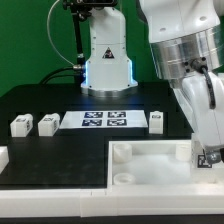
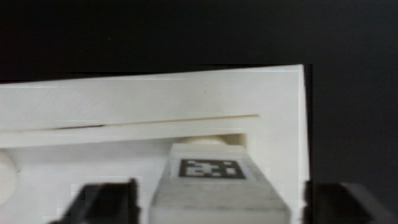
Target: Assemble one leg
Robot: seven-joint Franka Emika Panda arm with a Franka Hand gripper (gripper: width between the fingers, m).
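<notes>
The arm (image 1: 190,60) is white with rounded, glossy casings and a grey ribbed band at the wrist. Its base (image 1: 106,55) is white, glowing blue low down, with black cables. The gripper (image 2: 205,205) has black fingers (image 2: 103,205).
</notes>
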